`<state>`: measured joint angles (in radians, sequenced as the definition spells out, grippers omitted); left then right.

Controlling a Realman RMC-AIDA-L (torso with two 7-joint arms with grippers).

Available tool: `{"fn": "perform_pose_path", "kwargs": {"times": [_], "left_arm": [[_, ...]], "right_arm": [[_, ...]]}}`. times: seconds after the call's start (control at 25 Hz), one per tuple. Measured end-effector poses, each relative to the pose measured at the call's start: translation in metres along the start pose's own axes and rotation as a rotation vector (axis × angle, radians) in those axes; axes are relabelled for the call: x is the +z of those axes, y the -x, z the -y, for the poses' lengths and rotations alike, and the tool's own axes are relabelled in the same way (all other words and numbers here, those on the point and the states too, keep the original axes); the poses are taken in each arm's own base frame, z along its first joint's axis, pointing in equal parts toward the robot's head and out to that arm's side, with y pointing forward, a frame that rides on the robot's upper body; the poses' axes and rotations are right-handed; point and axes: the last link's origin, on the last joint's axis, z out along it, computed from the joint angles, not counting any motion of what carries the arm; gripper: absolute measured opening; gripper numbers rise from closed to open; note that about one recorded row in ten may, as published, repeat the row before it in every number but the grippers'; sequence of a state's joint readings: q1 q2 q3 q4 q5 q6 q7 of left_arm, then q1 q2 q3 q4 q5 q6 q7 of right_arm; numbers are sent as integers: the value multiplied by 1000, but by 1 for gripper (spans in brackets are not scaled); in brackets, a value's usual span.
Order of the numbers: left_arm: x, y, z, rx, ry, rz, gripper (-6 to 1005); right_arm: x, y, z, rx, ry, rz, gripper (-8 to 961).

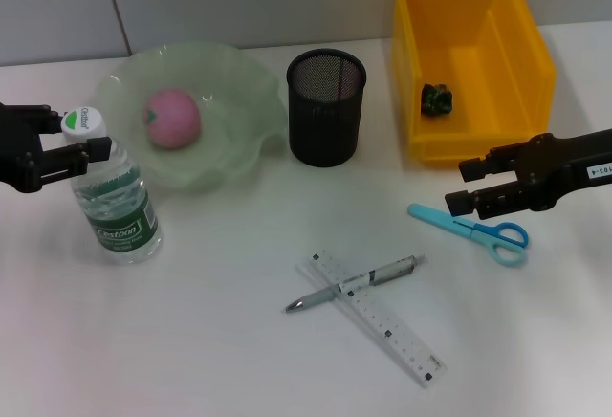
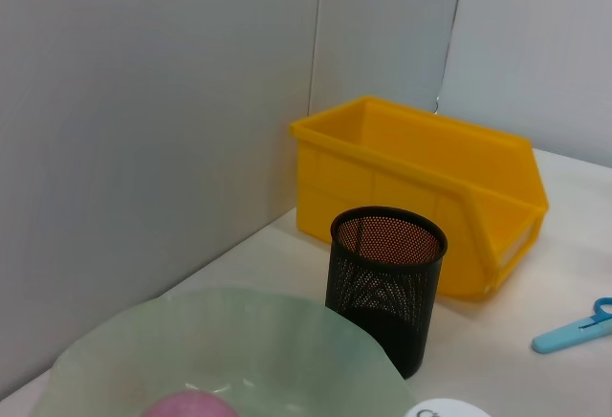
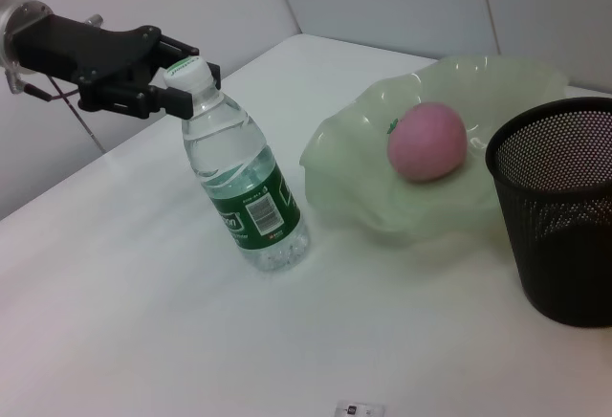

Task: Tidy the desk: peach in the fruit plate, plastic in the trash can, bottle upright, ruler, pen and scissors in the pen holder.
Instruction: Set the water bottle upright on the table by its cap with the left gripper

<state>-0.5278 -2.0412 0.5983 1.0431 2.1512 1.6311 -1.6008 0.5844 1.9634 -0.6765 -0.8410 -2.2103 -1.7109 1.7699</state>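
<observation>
White surface under grey panels carries the clear plastic water bottle with a green label (image 1: 117, 202), upright at left of the head view, just before the pale green wavy fruit plate (image 1: 253, 144). Left tool (image 1: 84, 153) is clamped on its neck below the white cap; letting go straight and level should leave it standing. Right tool (image 1: 470, 201), fingers apart, hovers over the blue scissors (image 1: 473, 231) at right.
</observation>
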Motion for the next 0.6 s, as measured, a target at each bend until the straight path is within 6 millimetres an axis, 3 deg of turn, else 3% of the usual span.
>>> {"fn": "perform_pose_path", "kwargs": {"times": [0.6], "left_arm": [[-1, 0, -1, 1, 8, -2, 677]], "right_arm": [[0, 0, 0, 6, 0, 0, 752]]}}
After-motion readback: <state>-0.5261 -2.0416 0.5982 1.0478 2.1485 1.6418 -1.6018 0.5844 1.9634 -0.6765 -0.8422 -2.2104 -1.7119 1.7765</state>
